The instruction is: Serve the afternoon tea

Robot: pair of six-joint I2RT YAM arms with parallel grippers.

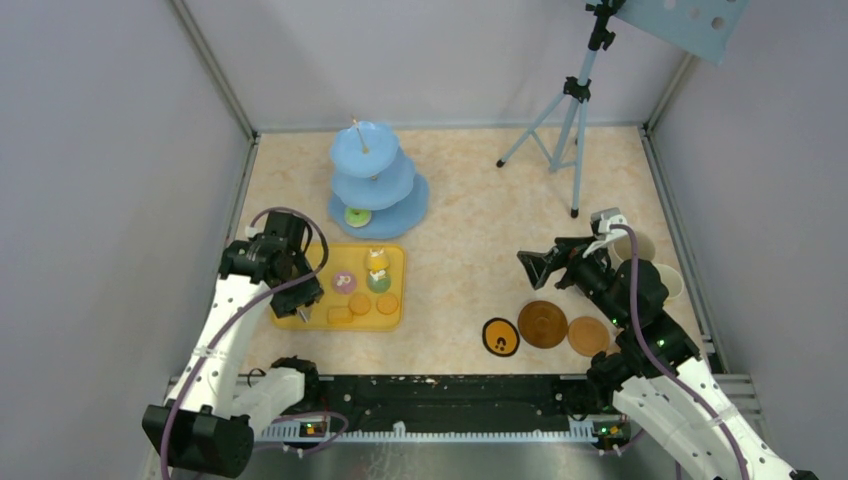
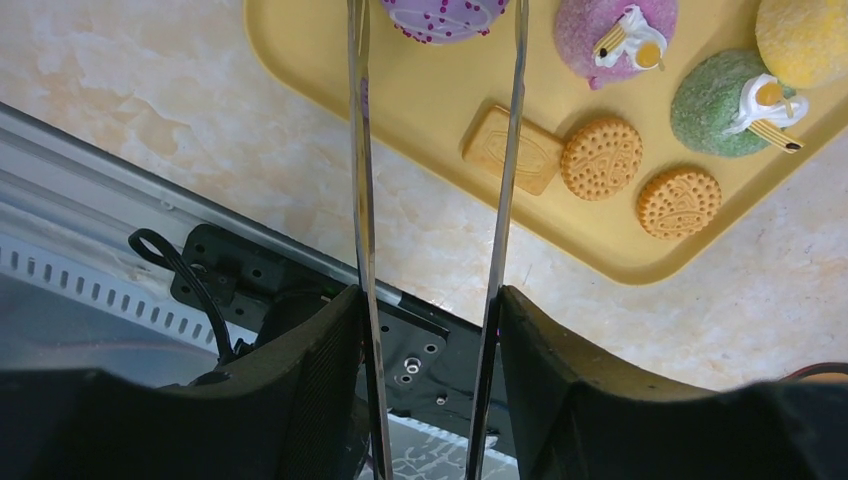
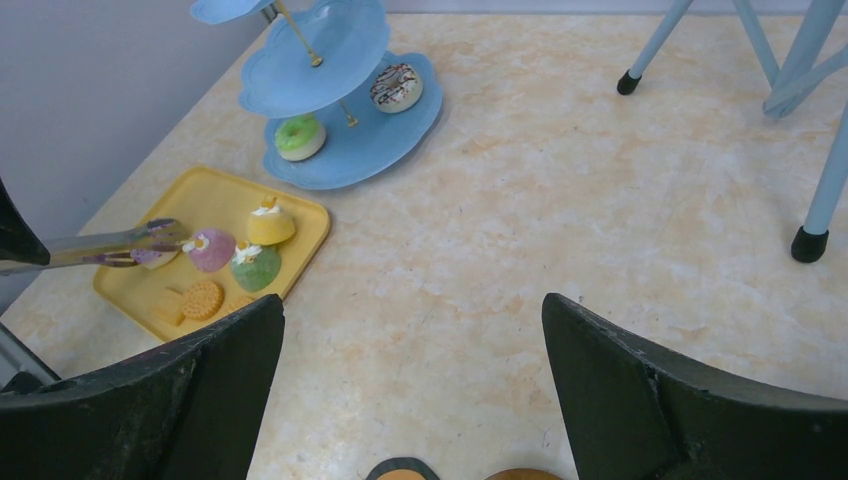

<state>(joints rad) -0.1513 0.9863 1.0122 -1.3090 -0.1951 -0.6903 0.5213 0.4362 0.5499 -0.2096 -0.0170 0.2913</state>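
Marbled beige tabletop (image 1: 470, 200), grey walls (image 1: 100, 150), light-blue stand (image 1: 388, 186)

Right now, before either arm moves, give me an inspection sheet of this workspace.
Surface: beige marbled table.
Job's things: blue stand holds two doughnuts; pastries and biscuits on yellow tray; two brown coasters, a black-rimmed orange coaster and two mugs on the right side.
Clutter: nothing seen.
Grippers: left gripper half-closed on tongs, blades flanking a purple-sprinkled pastry; right gripper open, empty.
Cables: purple cable along each arm.
Surroundings: grey walls, blue tripod at the back.
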